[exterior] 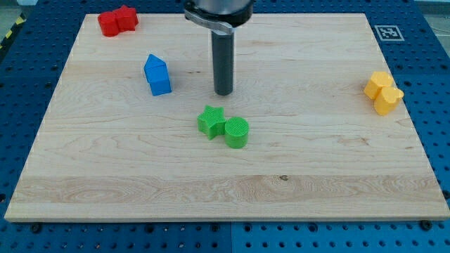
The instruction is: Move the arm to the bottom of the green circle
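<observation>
My tip, a bare rod with no fingers, stands, in the view, above the green circle, whose lower edge lies on its far side.

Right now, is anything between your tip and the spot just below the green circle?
Yes. My tip sits behind the green star and green circle, which touch. Both lie across a straight path to that spot; going round the circle's right side looks clear.

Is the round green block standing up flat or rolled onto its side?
Standing up flat. The green circle shows its round face on top, touching the green star. My tip is above both in the view, apart from them.
</observation>
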